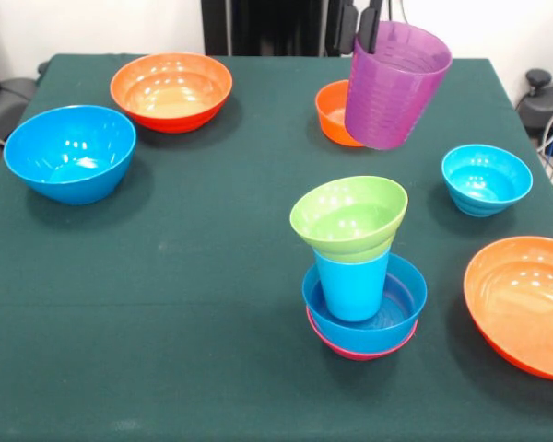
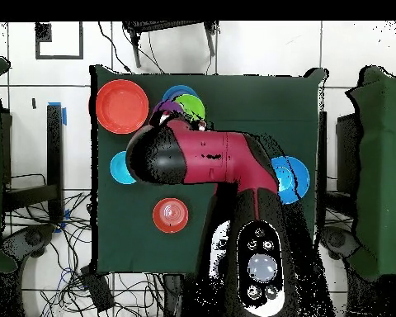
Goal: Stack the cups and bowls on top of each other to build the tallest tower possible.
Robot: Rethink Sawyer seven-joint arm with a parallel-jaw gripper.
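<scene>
The red and black arm [image 2: 214, 165] reaches across the green counter [image 2: 259, 107], covering much of it. Past its end peek a green bowl [image 2: 190, 106] and purple cup [image 2: 163, 108] — not touching. A big orange bowl [image 2: 123, 106] lies beside them — a small orange bowl [image 2: 170, 215] well apart.

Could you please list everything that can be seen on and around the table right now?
Tower: one, near middle of the table; pink bowl at base, blue bowl, light blue cup, tilted green bowl on top.
Purple cup: one, translucent, held tilted in the air above the table.
Orange bowls: three; large one far left, small one behind the purple cup, large one near right.
Blue bowl: one, large, left edge.
Cyan bowl: one, small, right side.
Table: one, dark green cloth.
Gripper: black, clamped on the purple cup's rim.
</scene>
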